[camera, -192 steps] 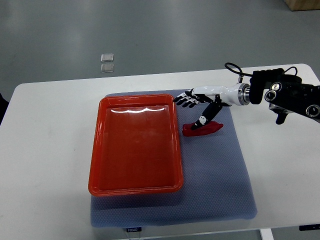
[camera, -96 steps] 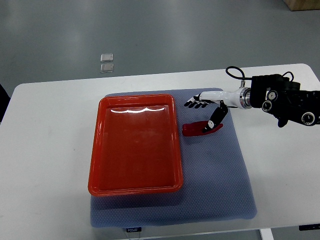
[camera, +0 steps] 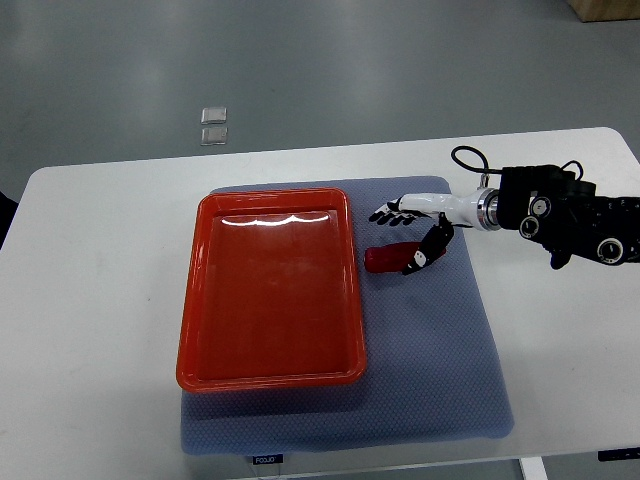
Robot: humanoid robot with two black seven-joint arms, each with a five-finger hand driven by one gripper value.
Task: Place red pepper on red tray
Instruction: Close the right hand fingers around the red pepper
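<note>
Red pepper (camera: 392, 259) glossy, elongated, on textured mat (camera: 430, 340); right robot hand (camera: 412, 228) open, fingers spread.

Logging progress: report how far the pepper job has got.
Done: nothing delivered; the tray holds nothing. In hand: the right hand is at the pepper on the mat, thumb touching it, fingers spread above, no firm grasp visible. Left: grasp, lift, carry to the tray, release.

Bright even overhead light, soft faint shadows, glare streaks on the red tray (camera: 270, 292), sharp focus
</note>
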